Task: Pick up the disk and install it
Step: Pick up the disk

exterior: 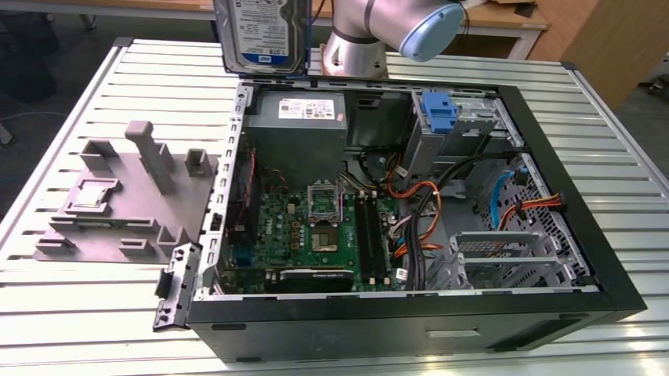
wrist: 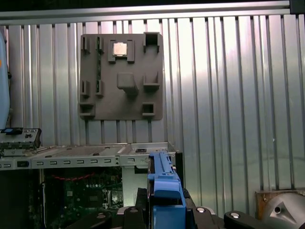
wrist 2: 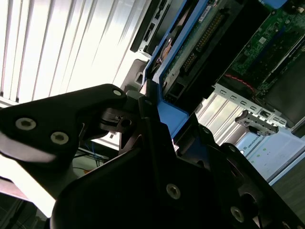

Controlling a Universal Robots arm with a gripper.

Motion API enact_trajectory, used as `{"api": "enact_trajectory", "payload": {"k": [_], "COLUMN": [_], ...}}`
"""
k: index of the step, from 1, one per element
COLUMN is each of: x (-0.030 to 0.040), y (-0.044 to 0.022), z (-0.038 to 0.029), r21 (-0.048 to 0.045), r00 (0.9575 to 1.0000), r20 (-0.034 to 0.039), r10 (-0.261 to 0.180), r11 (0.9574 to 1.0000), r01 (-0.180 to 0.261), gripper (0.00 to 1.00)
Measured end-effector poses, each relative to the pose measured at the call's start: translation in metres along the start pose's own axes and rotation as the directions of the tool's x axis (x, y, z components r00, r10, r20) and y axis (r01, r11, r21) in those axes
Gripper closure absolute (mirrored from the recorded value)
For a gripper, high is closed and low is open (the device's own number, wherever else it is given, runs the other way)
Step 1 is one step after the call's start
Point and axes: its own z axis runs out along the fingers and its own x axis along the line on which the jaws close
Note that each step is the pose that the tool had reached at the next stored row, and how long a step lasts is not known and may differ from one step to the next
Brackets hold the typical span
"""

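As the gripper (wrist 2: 153,114) clamps it, the flat, blue-framed disk (exterior: 266,35) hangs upright.

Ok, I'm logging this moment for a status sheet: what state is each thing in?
disk: held up off the table, upright, clamped by its blue bracket.
gripper: shut on the disk.
computer case: lying on its side, open, interior exposed.
grey fixture: flat on the table, one chip seated in a pocket.

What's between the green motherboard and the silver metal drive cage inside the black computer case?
A tangle of orange and black cables lies there, seen in the exterior view.
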Motion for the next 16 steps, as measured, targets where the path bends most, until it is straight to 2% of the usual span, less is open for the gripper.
{"api": "enact_trajectory", "payload": {"k": [16], "x": [-0.0002], "y": [-0.0033], "z": [-0.0001], "r21": [0.0], "r00": [1.0], "r20": [0.0], "r10": [0.0], "r11": [1.0], "r01": [0.0], "gripper": [0.64]}}
